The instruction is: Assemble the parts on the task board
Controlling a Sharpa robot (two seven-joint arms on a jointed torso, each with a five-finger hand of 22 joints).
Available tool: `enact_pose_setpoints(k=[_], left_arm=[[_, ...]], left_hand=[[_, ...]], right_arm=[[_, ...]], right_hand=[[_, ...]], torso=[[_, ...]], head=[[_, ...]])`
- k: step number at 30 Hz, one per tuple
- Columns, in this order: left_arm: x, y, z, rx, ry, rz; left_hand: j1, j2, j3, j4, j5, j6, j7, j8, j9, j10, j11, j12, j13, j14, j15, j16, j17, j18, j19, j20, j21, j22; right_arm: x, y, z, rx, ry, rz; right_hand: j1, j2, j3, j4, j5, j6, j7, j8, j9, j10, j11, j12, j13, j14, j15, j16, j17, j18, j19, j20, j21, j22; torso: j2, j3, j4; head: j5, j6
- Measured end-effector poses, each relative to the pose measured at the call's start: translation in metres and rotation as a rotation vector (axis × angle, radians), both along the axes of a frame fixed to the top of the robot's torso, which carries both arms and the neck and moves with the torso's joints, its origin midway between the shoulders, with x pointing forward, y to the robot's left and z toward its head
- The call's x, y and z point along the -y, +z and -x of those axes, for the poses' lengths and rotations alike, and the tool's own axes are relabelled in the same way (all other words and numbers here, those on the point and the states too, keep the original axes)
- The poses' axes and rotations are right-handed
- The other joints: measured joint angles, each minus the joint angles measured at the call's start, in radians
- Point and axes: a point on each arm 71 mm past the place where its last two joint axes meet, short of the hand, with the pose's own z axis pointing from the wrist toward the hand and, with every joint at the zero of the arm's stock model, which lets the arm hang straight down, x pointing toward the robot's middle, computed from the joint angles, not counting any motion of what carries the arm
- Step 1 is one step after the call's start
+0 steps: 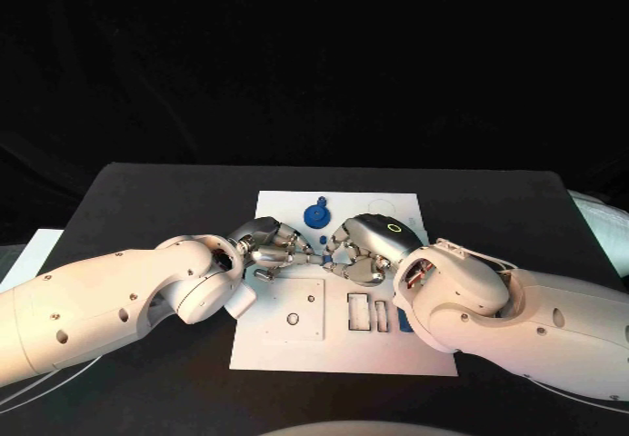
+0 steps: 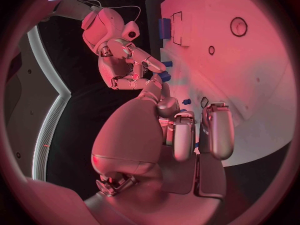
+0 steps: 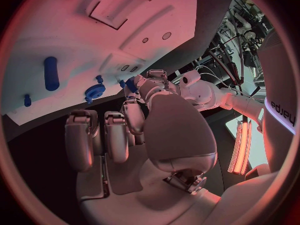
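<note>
The white task board (image 1: 344, 350) lies mid-table. My left hand (image 1: 269, 250) and right hand (image 1: 362, 247) meet above its upper half. A small blue part (image 1: 321, 260) sits between their fingertips, and both hands pinch it. The same part (image 2: 164, 76) shows at the right hand's (image 2: 125, 60) fingertips in the left wrist view. In the right wrist view it (image 3: 131, 84) lies against the left hand (image 3: 156, 82). A blue gear (image 1: 316, 215) lies on the board's far part. A blue cylinder (image 3: 50, 73), the gear (image 3: 95, 91) and two small pegs (image 3: 27, 100) rest on the board.
A square plate with a small hole (image 1: 295, 309) and two upright slots (image 1: 358, 312) occupy the board's near half. A blue block (image 2: 164, 29) stands at the board's edge in the left wrist view. Black table (image 1: 157, 200) surrounds the board on all sides.
</note>
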Motion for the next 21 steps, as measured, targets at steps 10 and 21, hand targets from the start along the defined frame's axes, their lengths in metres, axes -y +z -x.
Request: enact_pose_setpoints(k=[10,21], left_arm=[[-0.0019,-0.0005,-0.0010,0.002,0.003,-0.007],[-0.0043,-0.0010,-0.0025,0.007,0.010,-0.017]], left_hand=[[0.001,0.001,0.009,-0.001,-0.003,0.000,0.000,-0.003,-0.002,0.000,0.000,0.000,0.000,0.000,0.000,0.000,0.000,0.000,0.000,0.000,0.000,0.000],[0.002,0.003,0.015,-0.002,0.002,-0.004,0.004,-0.003,-0.004,-0.002,0.002,0.000,0.002,0.000,0.000,0.000,0.001,0.000,0.000,0.000,0.000,0.000]], right_arm=[[-0.0005,0.0013,0.0018,0.003,0.002,0.000],[-0.0044,0.0055,0.0081,0.014,0.019,-0.005]], right_hand=[[-0.001,-0.001,0.000,0.000,0.000,0.002,-0.002,0.004,0.004,0.000,0.000,0.000,0.000,0.003,-0.003,0.000,0.000,0.000,0.000,0.000,0.000,0.000],[-0.005,-0.005,0.000,0.000,0.004,0.005,-0.005,0.004,0.003,0.000,0.000,0.000,0.001,0.004,-0.004,0.000,0.000,0.000,0.000,0.000,0.000,0.000]], torso=[[0.000,0.0003,0.0000],[0.000,0.0005,-0.0005]], head=[[0.000,-0.002],[0.002,-0.004]])
